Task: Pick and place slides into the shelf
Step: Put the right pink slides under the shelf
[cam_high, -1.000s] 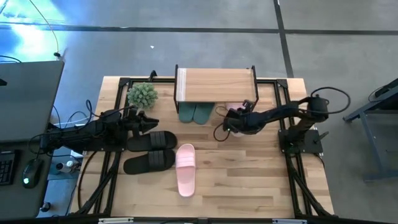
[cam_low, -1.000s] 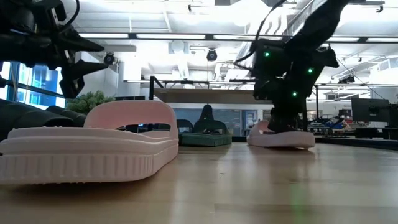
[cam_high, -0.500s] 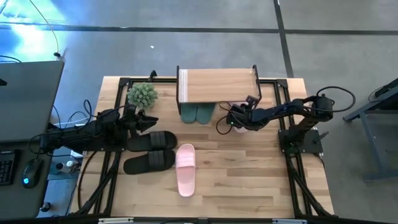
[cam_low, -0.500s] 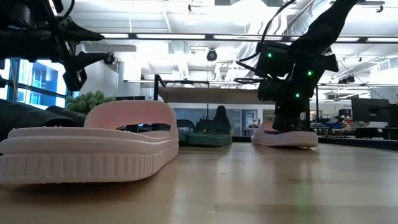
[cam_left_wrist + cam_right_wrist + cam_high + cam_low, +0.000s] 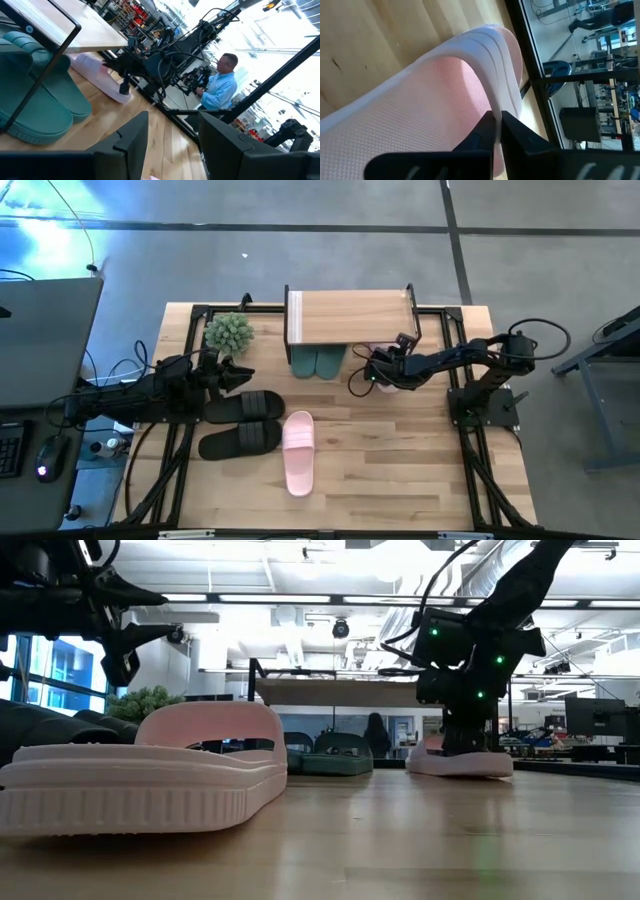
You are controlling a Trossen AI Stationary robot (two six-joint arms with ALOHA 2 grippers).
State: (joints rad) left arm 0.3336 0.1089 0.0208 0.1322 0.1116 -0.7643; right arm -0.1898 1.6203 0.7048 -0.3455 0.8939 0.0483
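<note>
Table, two green, two black, two pink slides

From above, the shelf top hides the front halves of the green slides and most of the second pink slide at frame centre; the right gripper covers the rest of that slide. In the low view, the near pink slide is cut by the left edge and hides most of the black slides behind it. In the right wrist view, whether the fingers pinch the pink rim cannot be told.
</note>
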